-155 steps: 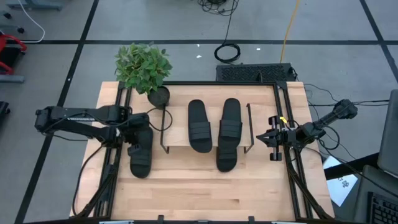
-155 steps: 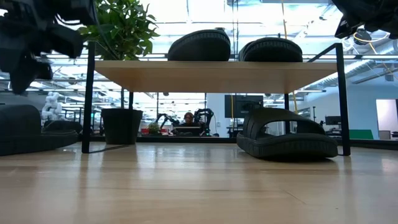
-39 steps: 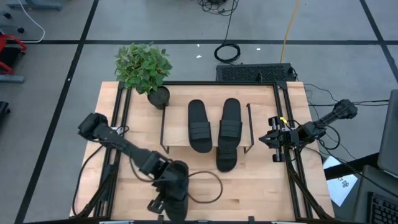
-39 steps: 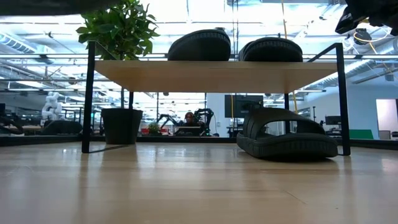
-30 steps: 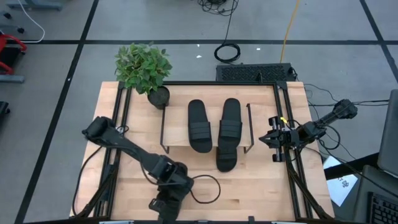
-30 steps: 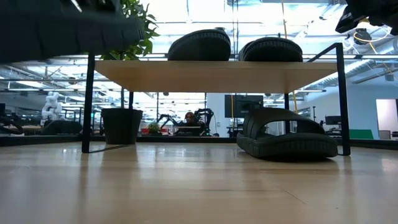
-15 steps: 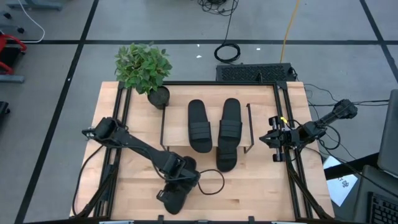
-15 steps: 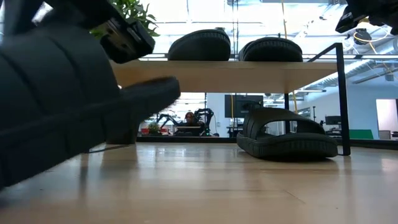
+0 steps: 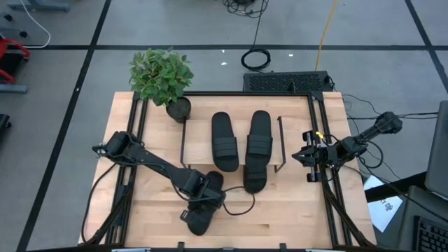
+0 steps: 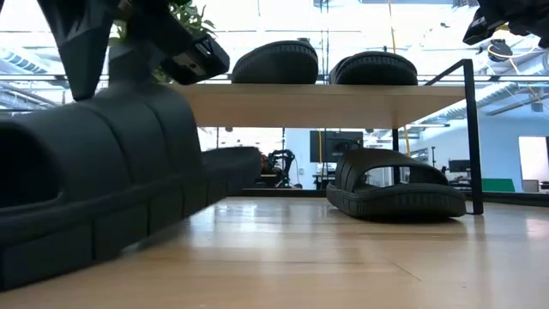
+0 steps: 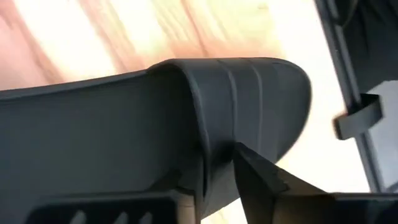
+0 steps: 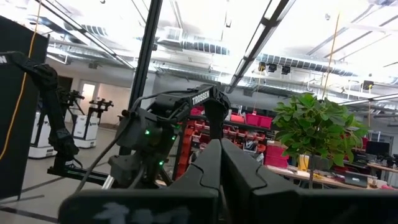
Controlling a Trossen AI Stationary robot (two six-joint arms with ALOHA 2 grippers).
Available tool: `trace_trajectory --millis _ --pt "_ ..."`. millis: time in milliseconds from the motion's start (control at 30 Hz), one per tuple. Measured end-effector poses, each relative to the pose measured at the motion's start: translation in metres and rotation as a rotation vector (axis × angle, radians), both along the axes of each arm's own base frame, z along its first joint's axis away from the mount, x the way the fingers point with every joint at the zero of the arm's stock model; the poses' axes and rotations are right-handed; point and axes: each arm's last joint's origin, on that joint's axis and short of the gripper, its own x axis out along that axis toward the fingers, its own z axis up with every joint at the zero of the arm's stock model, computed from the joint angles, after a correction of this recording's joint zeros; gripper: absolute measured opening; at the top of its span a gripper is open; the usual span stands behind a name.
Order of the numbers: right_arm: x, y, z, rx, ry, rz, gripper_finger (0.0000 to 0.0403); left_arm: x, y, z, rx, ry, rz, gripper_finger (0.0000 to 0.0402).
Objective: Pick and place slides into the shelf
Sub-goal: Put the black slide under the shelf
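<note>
Tabletop overhead shows left hand gripping slide; low view crops it.

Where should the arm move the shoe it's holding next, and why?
Probably slide it forward under the shelf. The left gripper grips a slide on the tabletop just before it, and the space beside the lower slide looks empty.

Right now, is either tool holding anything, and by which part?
The left tool grips one slide by its ribbed strap. The right tool is shut on nothing, parked beside the shelf.
</note>
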Motion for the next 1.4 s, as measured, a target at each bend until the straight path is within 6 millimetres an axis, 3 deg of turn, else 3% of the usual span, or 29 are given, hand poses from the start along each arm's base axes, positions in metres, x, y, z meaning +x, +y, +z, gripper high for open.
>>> trace_trajectory --millis 233,467,633,767,1000,1233,1400 --pt "0.000 0.000 0.000 0.000 0.000 0.000 0.0000 0.001 0.001 -0.001 0.090 -0.048 -0.001 0.0132" --pt "0.000 0.000 0.000 0.002 0.000 0.001 0.0000 -0.006 -0.014 0.000 0.287 -0.174 -0.155 0.0163" --pt "0.000 0.000 0.000 0.003 0.000 0.002 0.0000 -0.019 -0.032 0.007 0.365 -0.232 -0.154 0.0167" --pt "0.000 0.000 0.000 0.003 0.000 0.002 0.0000 -0.042 -0.055 0.024 0.340 -0.284 -0.143 0.0159" --pt "0.000 0.000 0.000 0.002 0.000 0.002 0.0000 -0.068 -0.084 0.042 0.333 -0.426 0.086 0.0148" --pt "0.000 0.000 0.001 0.018 -0.005 0.008 0.0000 -0.078 -0.113 0.017 0.425 -0.532 0.129 0.0151" --pt "-0.001 0.000 0.001 0.032 -0.011 0.019 0.0000 -0.084 -0.121 0.009 0.470 -0.573 0.213 0.0182"
